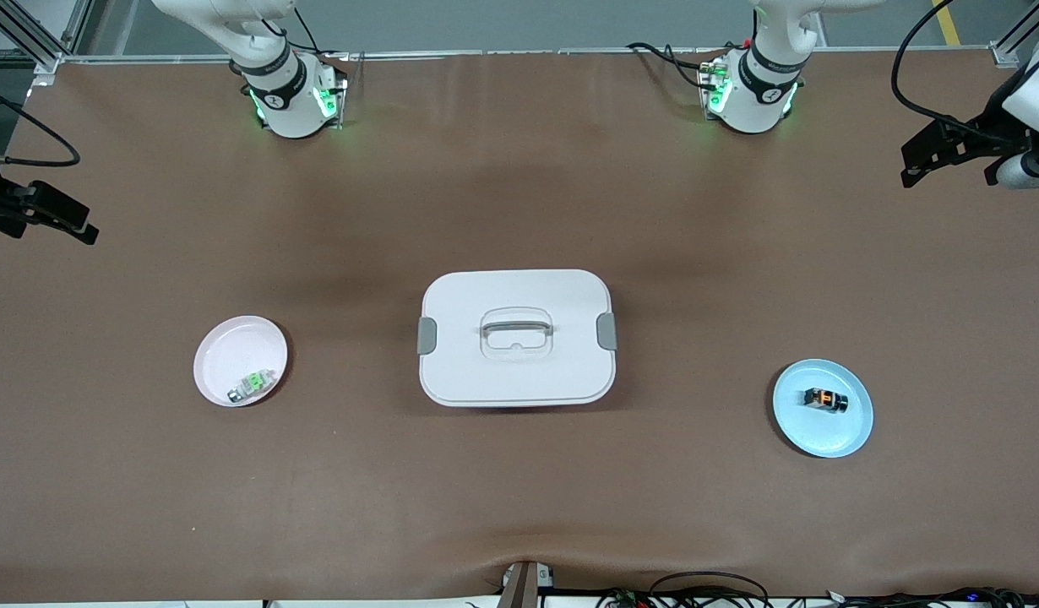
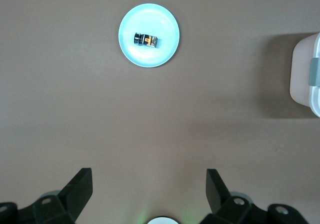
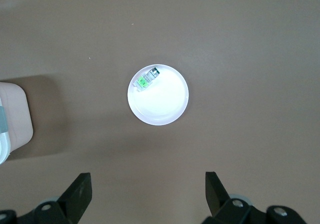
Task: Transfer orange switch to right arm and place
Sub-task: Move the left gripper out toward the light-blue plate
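- Switch (image 1: 826, 399) lies on the blue plate (image 1: 849, 435), at the left arm's end of the table, untouched.
- Left gripper (image 2: 149, 191) hangs high, fingers wide, nothing held; switch at its 12 o'clock.
- Move forward over the switch, then lower and pinch its long sides.
- Right gripper (image 3: 148, 193) waits wide open too, over the white plate (image 3: 165, 109).

The front view cuts off both arms above their bases and leaves the left claw (image 1: 950, 156) and the right claw (image 1: 38, 215) in frame at the desk's 2 ends. Each wrist view clips the white lidded box (image 2: 306, 74) at its edge. The orange switch (image 1: 826, 399) shows orange markings.
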